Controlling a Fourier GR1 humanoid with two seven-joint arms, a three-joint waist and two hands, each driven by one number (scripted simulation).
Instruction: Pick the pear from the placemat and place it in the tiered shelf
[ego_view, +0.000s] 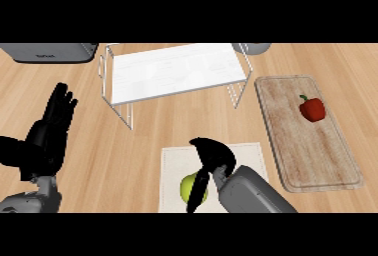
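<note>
A green pear (190, 187) lies on the pale placemat (247, 155) near the view's lower edge. My right hand (215, 157) is bent down over it; the thumb runs down the pear's front and the fingers curl over its far side, hiding much of the fruit. The white tiered shelf (173, 70) with thin wire legs stands farther back, left of centre, its top surface bare. My left hand (52, 130) is at the left edge, fingers straight and pointing up, holding nothing.
A wooden cutting board (295, 150) lies to the right with a red bell pepper (312, 108) on it. A grey appliance (48, 51) sits at the back left. A grey round object (252, 47) shows behind the shelf.
</note>
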